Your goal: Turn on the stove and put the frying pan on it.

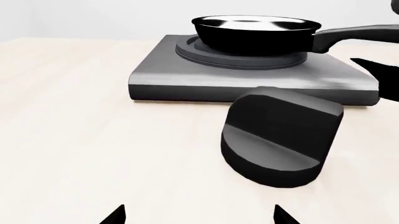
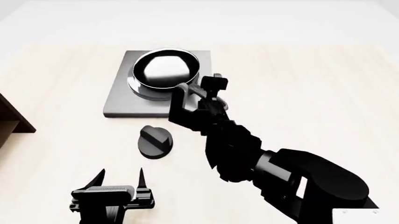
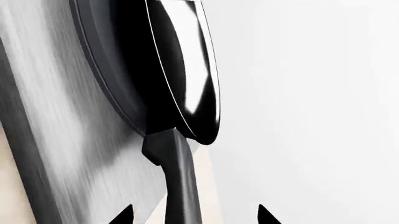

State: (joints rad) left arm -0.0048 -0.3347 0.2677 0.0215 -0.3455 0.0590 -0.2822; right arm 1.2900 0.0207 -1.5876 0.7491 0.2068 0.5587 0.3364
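Note:
The frying pan [image 2: 165,67] sits on the burner rings of the grey stove [image 2: 118,100], its handle pointing toward my right arm. It also shows in the left wrist view [image 1: 255,28] on the stove [image 1: 187,77]. My right gripper [image 2: 198,93] is open, its fingertips on either side of the pan's handle [image 3: 181,186] with gaps on both sides. The right wrist view shows the pan [image 3: 187,70] resting on the stove [image 3: 56,116]. My left gripper [image 2: 120,176] is open and empty, just short of the black round knob [image 2: 156,141].
The knob [image 1: 281,135] lies on the pale wooden table in front of the stove's front edge. A dark brown piece of furniture [image 2: 12,121] stands at the table's left edge.

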